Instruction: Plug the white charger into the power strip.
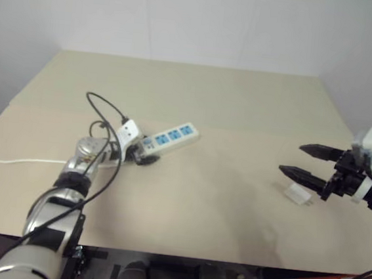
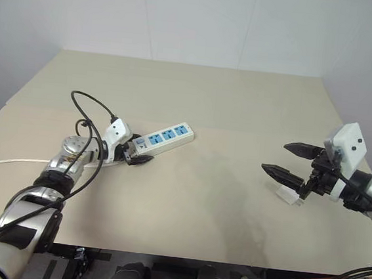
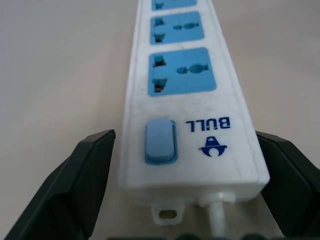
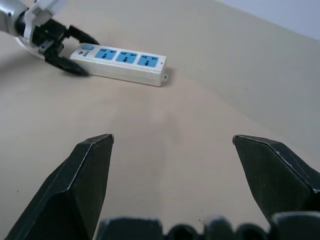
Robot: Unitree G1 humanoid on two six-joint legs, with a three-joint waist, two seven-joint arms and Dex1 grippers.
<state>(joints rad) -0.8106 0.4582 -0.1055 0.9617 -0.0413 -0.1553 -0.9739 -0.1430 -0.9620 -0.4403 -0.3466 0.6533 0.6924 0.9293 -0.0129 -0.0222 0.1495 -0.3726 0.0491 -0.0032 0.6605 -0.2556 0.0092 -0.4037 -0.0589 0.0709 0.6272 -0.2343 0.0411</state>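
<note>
White and long, the power strip (image 2: 165,137) lies left of centre on the beige table (image 2: 197,94), its blue sockets facing up. At its switch end the left gripper (image 2: 135,156) has its black fingers spread, one on each side of the strip. Toward the right edge, the right gripper (image 2: 289,160) hangs wide apart, empty, above the white charger (image 2: 287,194) lying on the table.

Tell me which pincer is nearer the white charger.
Right. The right pincer hangs open just beside the white charger lying on the table; the left pincer straddles the switch end of the power strip, far across.
</note>
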